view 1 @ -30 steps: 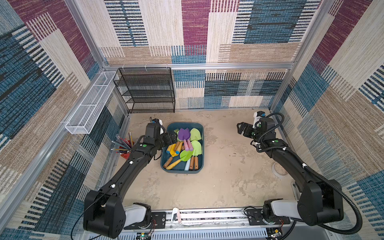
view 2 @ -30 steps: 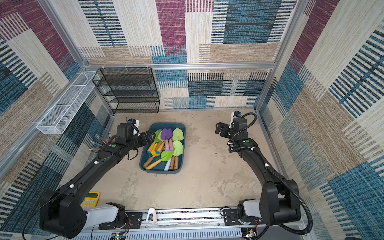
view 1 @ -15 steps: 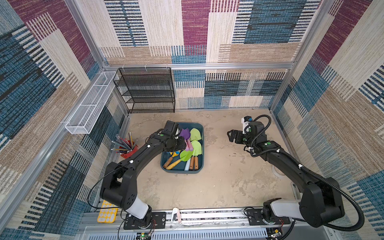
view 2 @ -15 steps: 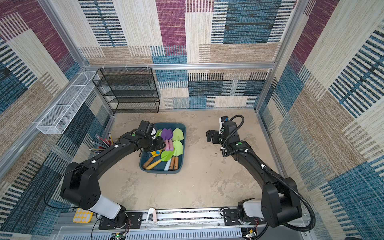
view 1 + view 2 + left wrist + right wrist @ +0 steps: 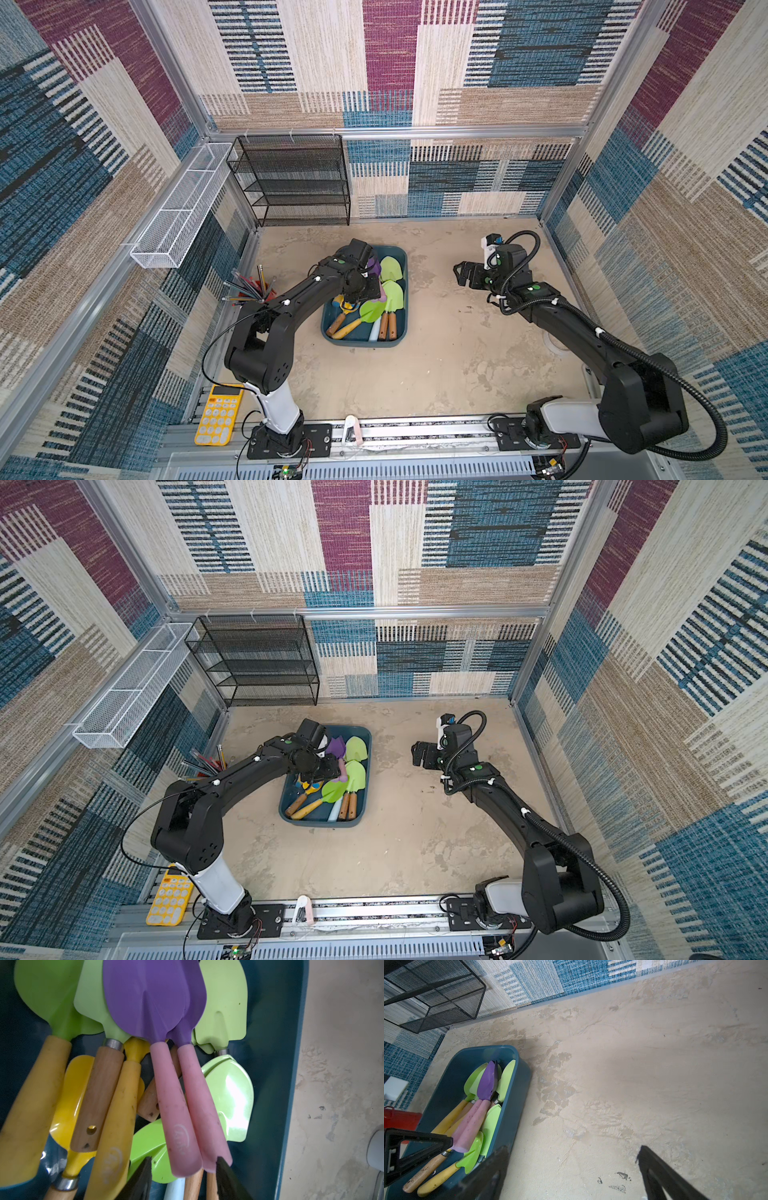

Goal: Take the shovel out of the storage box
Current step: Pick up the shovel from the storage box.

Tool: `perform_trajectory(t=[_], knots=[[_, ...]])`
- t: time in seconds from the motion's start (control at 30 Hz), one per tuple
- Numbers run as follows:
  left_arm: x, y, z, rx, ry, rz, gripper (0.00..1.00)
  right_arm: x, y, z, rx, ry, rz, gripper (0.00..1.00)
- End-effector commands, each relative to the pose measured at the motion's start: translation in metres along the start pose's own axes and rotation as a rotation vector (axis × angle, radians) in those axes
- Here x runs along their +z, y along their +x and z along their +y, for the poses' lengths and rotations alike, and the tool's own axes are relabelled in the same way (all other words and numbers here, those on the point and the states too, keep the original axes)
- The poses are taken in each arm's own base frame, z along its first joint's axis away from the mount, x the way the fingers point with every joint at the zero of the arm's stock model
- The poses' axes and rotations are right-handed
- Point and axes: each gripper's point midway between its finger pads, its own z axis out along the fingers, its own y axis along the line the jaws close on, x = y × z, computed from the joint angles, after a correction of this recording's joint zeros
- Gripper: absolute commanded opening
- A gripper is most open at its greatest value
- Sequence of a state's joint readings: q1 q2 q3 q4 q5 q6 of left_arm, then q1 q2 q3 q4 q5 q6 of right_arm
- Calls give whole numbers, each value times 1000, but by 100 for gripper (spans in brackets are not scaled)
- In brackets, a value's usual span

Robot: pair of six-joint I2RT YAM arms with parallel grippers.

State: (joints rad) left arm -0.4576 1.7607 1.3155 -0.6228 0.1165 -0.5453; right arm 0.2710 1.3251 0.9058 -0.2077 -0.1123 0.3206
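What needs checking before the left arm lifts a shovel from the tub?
1. Left claw is lined up on the pink handles: ok, their ends sit between its fingers.
2. Only one shovel is between the fingers: not ok, two pink handles lie there side by side.
3. Grip is closed firmly: not ok, the fingers are still about half open.
4. Purple blades lie on top of the pile: ok.
5. Right claw is open and outside the storage box, over the floor: ok.

Two purple shovels (image 5: 145, 1001), one storage box (image 5: 365, 343), one black rack (image 5: 299, 183), one white basket (image 5: 178, 224), one yellow calculator (image 5: 219, 415), two robot arms (image 5: 582, 328).
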Motion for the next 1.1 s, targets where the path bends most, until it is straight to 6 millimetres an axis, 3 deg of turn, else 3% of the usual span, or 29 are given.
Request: perform_trajectory(t=[0.0, 0.47, 0.83, 1.07], knots=[[1, 1, 9, 22, -68, 10, 52, 0, -3, 1, -1, -5, -12, 98], [8, -5, 22, 81, -187, 25, 50, 0, -2, 2, 8, -7, -10, 98], [20, -4, 20, 96, -210, 52, 35, -2, -3, 1, 19, -7, -17, 98], [20, -5, 20, 91, -212, 54, 19, 1, 0, 1, 23, -12, -10, 97]])
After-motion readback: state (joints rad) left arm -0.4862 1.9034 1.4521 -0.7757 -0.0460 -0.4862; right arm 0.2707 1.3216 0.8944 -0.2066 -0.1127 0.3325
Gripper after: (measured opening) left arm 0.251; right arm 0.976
